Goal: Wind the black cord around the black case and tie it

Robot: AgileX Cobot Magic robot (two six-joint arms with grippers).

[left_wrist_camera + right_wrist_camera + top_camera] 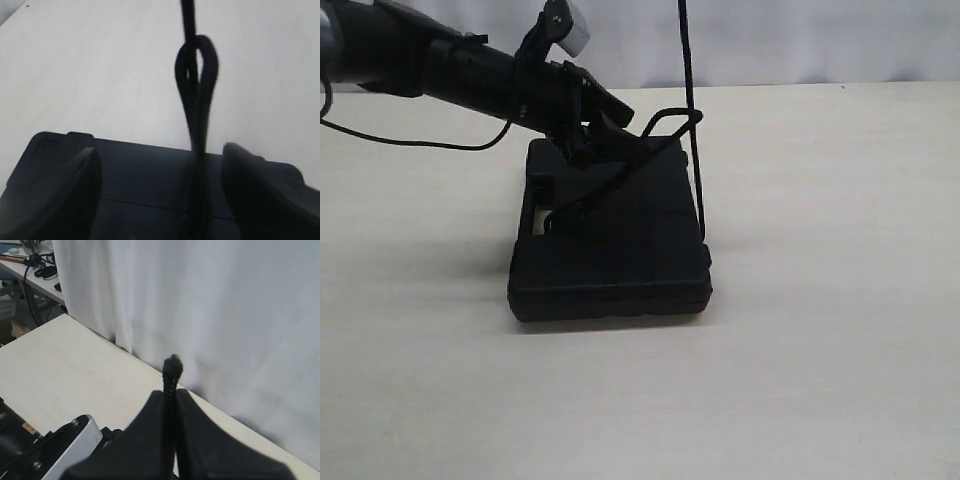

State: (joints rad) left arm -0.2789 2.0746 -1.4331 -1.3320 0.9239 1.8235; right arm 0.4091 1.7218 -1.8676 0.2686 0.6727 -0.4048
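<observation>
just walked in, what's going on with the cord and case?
The right gripper, shut on the black cord near its tip, holds it straight up from the black case on the table. The left gripper sits open over the case, with a cord loop between its fingers, ungripped. The loop looks loose, not yet tied.

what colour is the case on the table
The case is plain matte black, clearest in the exterior view.

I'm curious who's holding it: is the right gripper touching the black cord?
Touching. Right wrist view: the right gripper is pinched shut on the black cord, tip poking out.
</observation>
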